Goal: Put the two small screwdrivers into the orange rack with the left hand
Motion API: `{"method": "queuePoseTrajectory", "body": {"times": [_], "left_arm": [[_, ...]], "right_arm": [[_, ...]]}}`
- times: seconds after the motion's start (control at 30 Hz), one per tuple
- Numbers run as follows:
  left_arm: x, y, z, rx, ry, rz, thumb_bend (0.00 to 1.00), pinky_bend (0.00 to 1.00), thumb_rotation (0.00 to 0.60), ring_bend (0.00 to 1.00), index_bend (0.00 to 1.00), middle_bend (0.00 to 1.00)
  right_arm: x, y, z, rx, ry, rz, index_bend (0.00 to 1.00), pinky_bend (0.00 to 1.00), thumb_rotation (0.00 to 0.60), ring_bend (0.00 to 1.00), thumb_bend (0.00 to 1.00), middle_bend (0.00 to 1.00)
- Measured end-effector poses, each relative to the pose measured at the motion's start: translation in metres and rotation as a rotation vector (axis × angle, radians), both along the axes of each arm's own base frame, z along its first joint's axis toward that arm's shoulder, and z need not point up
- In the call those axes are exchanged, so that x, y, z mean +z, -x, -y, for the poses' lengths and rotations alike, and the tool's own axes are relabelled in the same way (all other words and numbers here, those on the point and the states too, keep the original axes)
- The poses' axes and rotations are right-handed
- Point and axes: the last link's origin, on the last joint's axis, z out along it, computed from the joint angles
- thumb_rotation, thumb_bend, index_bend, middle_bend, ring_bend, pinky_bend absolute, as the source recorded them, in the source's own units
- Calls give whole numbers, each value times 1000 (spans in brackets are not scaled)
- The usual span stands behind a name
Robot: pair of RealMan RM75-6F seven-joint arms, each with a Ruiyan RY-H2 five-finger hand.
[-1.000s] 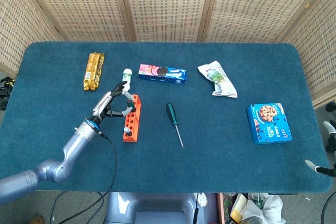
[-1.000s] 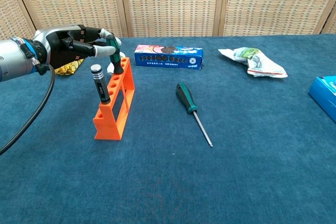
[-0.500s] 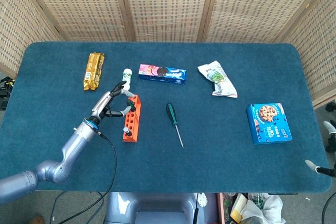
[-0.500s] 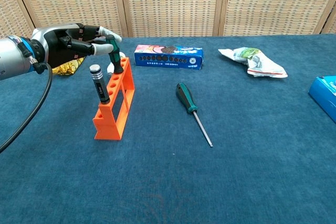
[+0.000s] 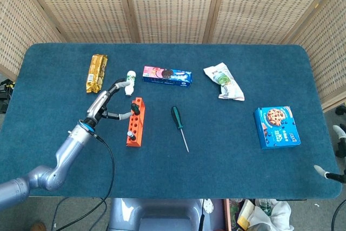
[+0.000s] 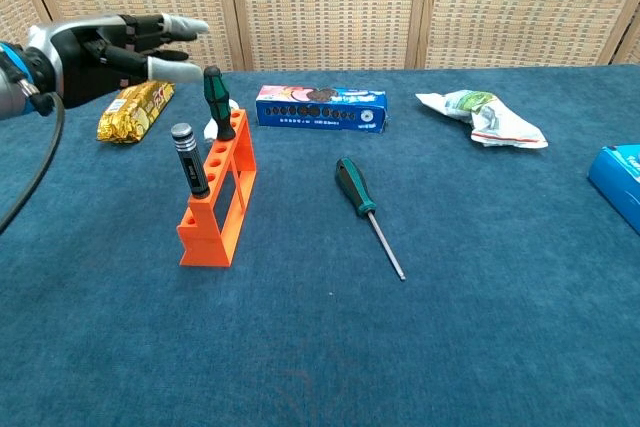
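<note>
Released a moment ago, the small green-handled screwdriver (image 6: 214, 100) now stands upright in the far end of the orange plastic rack (image 6: 216, 204), and the left hand (image 6: 110, 43) has drawn back to the left, fingers spread wide and holding nothing. A small black-handled screwdriver (image 6: 187, 158) stands nearer in the same rack. One larger green-handled screwdriver (image 6: 366, 209) lies on the blue table (image 6: 480, 327).

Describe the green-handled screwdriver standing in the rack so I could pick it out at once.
Find the orange rack on the left part of the blue table. Two tools stand upright in it: the green-handled screwdriver is at the far end, nearest the blue cookie box. Its neighbour, the black-handled driver, has a silver cap, and the larger green screwdriver lies flat on the table.
</note>
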Motion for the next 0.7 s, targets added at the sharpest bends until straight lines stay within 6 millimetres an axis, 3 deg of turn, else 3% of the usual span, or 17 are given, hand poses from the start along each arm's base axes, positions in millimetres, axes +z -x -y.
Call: {"method": "queuePoseTrajectory", "body": {"times": [0.2, 0.33, 0.47, 0.7], "left_arm": [[36, 12, 5, -37, -89, -79, 18, 0, 600, 0, 0, 0], [62, 29, 14, -70, -179, -227, 0, 0, 600, 0, 0, 0], [93, 56, 35, -71, -271, -426, 0, 0, 600, 0, 0, 0], [137, 114, 97, 34, -413, -697, 0, 0, 600, 0, 0, 0]], "right_arm": [[0, -1, -1, 6, 0, 3, 0, 0, 600, 0, 0, 0], [1, -2, -2, 11, 2, 3, 0, 0, 600, 0, 0, 0], [0, -3, -3, 15, -1, 4, 0, 0, 600, 0, 0, 0], [-1, -5, -4, 26, 6, -4, 0, 0, 600, 0, 0, 0]]}}
